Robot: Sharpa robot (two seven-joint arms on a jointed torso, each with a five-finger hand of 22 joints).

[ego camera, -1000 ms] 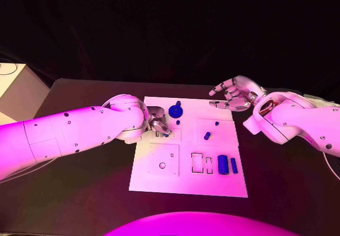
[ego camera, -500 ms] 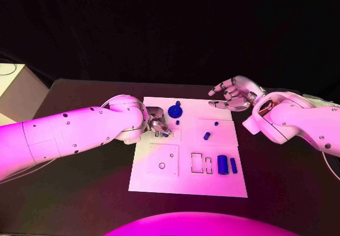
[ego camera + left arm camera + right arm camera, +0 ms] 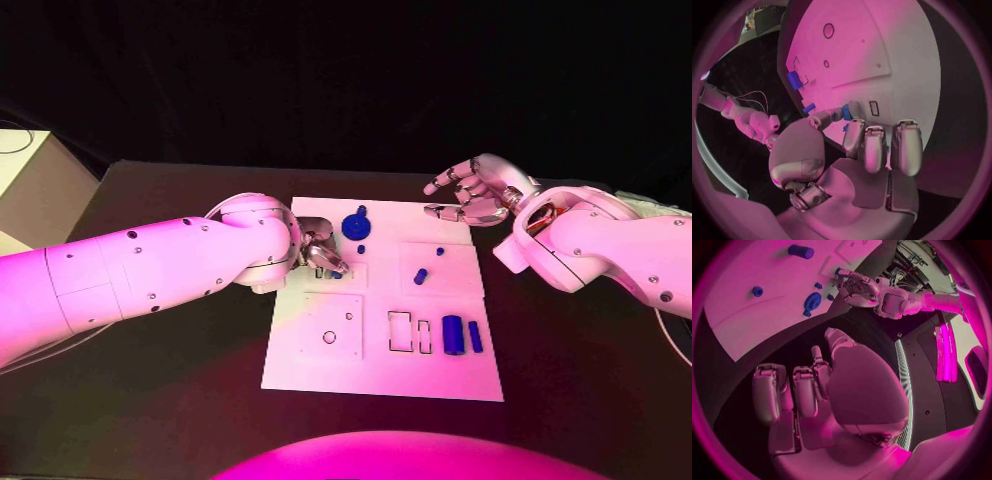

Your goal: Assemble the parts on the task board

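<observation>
Hardly anything is shifting across this last second. The left hand (image 3: pixel 320 246) is staying parked at the upper left of the task board (image 3: pixel 384 375), fingers (image 3: pixel 870 145) curled around a small blue part (image 3: pixel 846 113), pressing it down by a little slot there. The right hand (image 3: pixel 476 190) is still hovering off the board's upper right corner over the worktop (image 3: pixel 159 390), fingers spread, holding nothing. Below, the blue round part (image 3: pixel 356 224) and the blue cylinder (image 3: pixel 453 334) are lying untouched. My read: this insertion is still settling, not finished.

Left hand (image 3: pixel 320 250) pinching; right hand (image 3: pixel 476 190) (fingers apart)
</observation>
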